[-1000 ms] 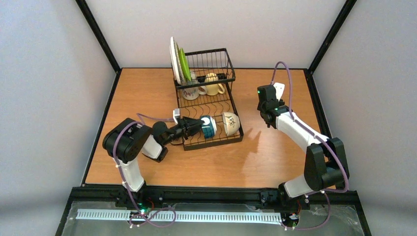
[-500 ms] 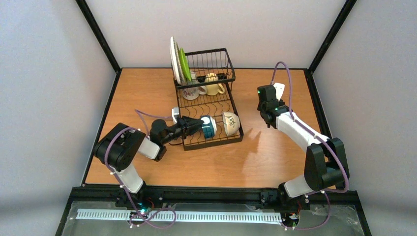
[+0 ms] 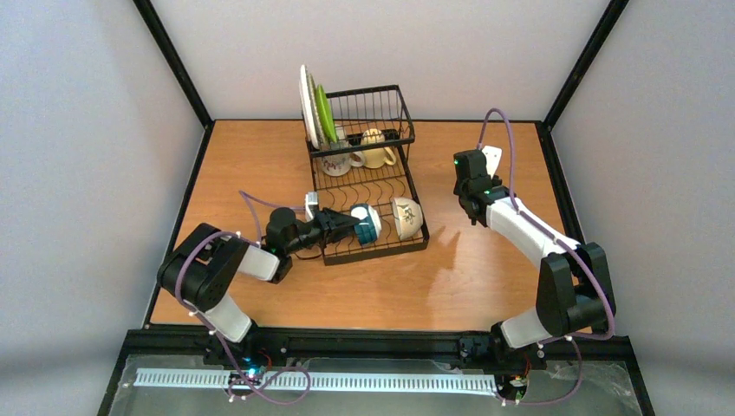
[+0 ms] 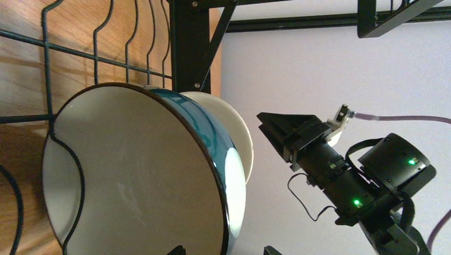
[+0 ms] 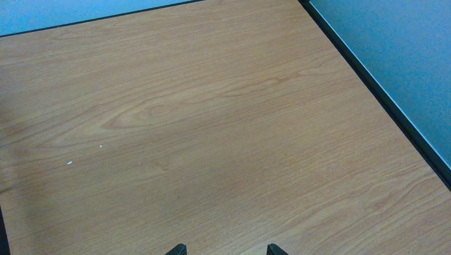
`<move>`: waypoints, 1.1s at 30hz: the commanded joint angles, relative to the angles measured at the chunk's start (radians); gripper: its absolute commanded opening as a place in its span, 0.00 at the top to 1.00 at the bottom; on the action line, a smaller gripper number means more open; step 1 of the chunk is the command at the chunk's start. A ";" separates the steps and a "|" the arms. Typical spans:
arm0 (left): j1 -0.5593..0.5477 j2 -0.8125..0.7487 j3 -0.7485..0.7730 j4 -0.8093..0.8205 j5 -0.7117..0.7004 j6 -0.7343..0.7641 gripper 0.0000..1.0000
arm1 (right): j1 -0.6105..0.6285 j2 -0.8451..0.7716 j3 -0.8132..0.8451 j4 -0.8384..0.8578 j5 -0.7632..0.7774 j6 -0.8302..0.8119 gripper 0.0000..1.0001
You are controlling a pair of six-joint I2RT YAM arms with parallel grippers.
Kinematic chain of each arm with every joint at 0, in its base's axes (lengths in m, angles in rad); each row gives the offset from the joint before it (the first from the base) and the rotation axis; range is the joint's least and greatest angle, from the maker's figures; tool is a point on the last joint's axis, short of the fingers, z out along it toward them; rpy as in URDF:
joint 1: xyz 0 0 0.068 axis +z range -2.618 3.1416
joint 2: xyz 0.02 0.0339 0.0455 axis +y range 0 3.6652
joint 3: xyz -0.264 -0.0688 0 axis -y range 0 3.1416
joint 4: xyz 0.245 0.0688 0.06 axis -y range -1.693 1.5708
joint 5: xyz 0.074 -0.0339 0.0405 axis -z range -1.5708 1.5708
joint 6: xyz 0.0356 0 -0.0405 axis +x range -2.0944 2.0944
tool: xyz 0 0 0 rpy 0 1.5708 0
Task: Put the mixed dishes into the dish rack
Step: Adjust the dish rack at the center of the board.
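My left arm (image 3: pixel 206 276) is still reaching to the dish rack; the left pincer (image 3: pixel 349 223) is wide and empty (teal bowl (image 3: pixel 369 225) racked). The right pincer (image 5: pixel 224 249) is open too, so I'd withdraw clear next.

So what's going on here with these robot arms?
The left hand is open beside a teal bowl standing on edge in the dish rack, next to a white bowl. Plates and two mugs sit at the rack's far end. The right hand, open, hovers over the table.
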 commanded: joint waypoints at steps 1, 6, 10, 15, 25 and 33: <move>0.001 -0.044 0.033 -0.133 -0.017 0.082 0.18 | 0.010 -0.019 0.012 0.000 0.008 -0.004 0.13; 0.002 -0.076 0.036 -0.201 -0.038 0.109 0.18 | 0.009 -0.022 0.010 0.000 0.008 -0.004 0.13; 0.003 -0.123 0.042 -0.276 -0.060 0.136 0.17 | 0.010 -0.024 0.011 -0.001 0.007 -0.005 0.13; 0.002 -0.190 0.072 -0.426 -0.093 0.196 0.15 | 0.011 -0.024 0.016 -0.004 -0.001 -0.003 0.13; 0.002 -0.332 0.126 -0.689 -0.156 0.268 0.13 | 0.015 -0.029 0.052 -0.021 -0.046 -0.012 0.13; 0.001 -0.502 0.263 -1.112 -0.324 0.422 0.13 | 0.016 0.008 0.106 0.030 -0.181 -0.077 0.13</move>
